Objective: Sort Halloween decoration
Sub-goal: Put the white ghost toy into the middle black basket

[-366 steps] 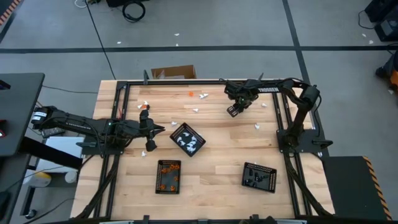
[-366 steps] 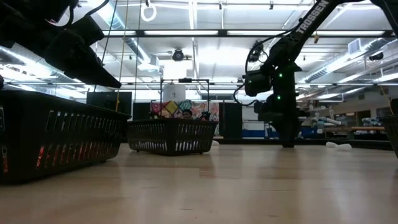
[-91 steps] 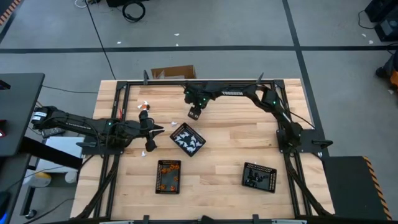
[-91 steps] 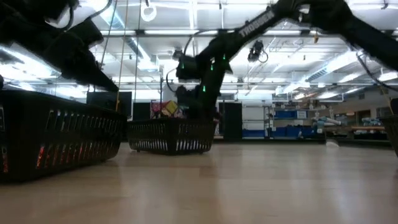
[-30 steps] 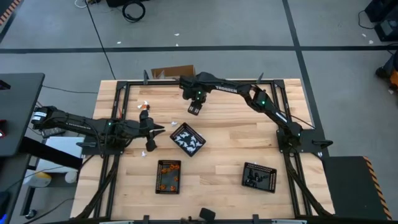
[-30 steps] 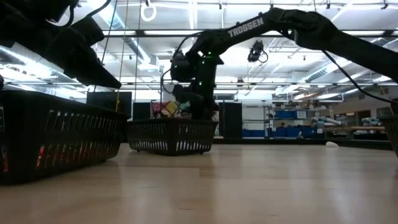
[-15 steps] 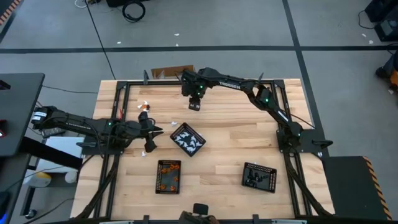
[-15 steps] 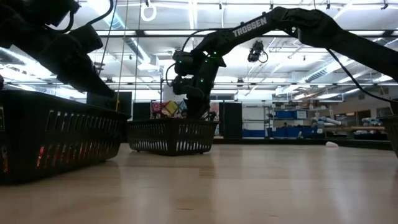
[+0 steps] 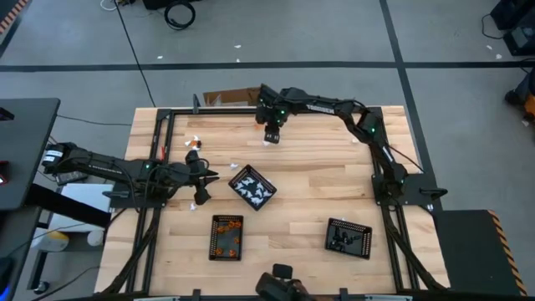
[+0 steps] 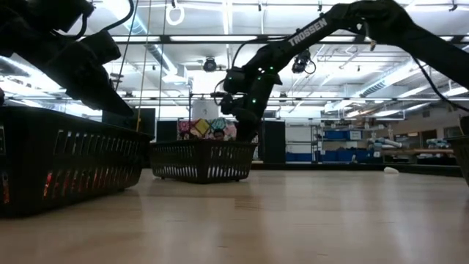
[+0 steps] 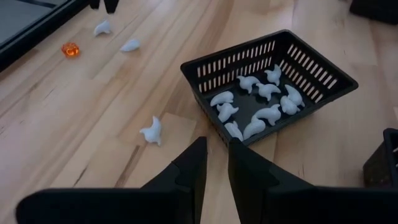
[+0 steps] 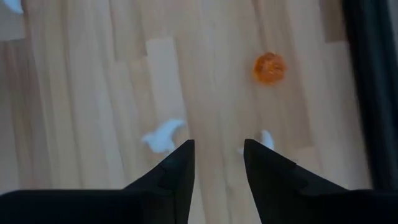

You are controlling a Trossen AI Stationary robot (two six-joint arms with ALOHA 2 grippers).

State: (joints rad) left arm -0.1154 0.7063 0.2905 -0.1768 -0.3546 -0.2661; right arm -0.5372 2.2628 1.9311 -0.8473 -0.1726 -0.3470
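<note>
Right gripper, fingers spread and empty, hovers between two white ghosts; descending off-center risks knocking them away.

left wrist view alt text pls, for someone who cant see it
A black slotted tray holding about ten small white ghost figures sits on a light wooden table, seen past the left gripper with its dark fingers slightly apart and empty. Three more white ghosts, the nearest one beside the tray, and one orange pumpkin piece lie loose on the wood.
</note>
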